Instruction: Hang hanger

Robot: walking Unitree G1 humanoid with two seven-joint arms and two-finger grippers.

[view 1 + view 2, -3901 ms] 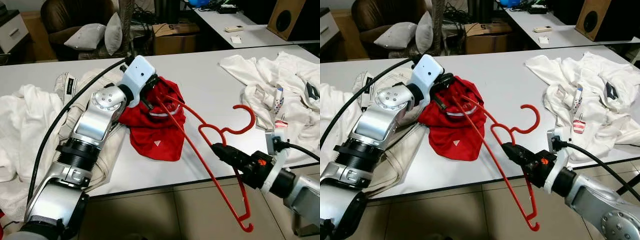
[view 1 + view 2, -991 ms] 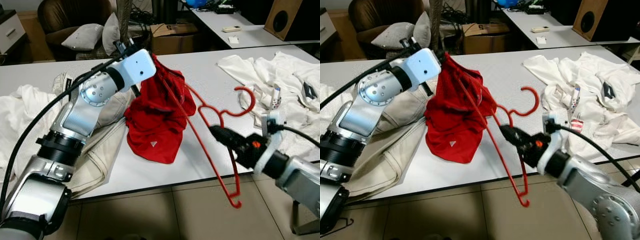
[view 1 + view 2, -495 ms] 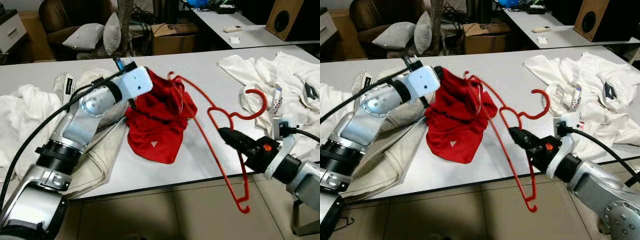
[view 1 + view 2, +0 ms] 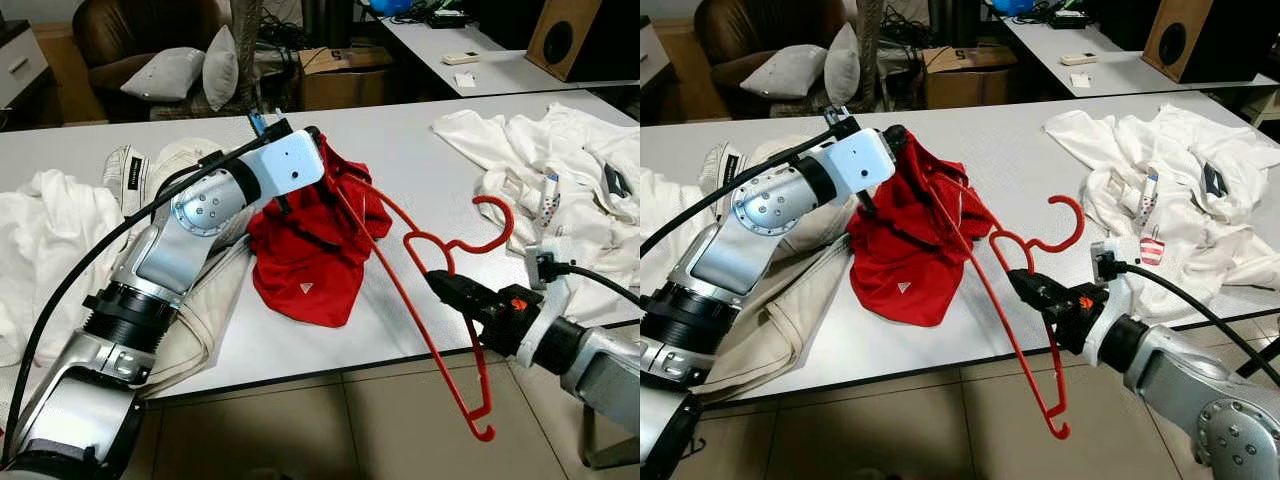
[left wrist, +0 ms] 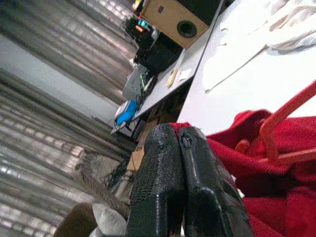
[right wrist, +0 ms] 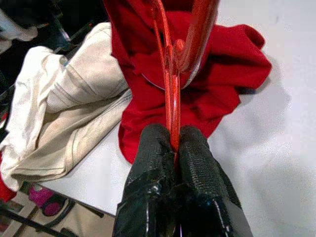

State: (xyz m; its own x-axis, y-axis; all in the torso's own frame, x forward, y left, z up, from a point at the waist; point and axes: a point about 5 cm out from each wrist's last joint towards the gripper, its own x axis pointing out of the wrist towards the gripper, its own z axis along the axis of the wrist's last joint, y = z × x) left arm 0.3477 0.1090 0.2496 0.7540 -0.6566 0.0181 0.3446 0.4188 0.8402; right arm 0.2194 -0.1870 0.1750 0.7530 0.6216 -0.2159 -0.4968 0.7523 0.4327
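A red hanger slants across the table's front edge, its hook up over the table and its lower end hanging past the edge. My right gripper is shut on it just below the neck, and the fingertips pinch the bar. The hanger's upper arm runs into a crumpled red garment at mid table. My left gripper is shut on that garment's top edge and holds it raised, with red cloth pinched between the fingers.
The grey table also carries a heap of white clothes at right, a beige garment under my left arm, and white cloth at far left. Behind it stand an armchair with cushions and a cardboard box.
Since the earliest frame my left gripper has lifted the red garment's edge off the table. In the last half second the right gripper brought the hanger slightly left and lower, toward the garment.
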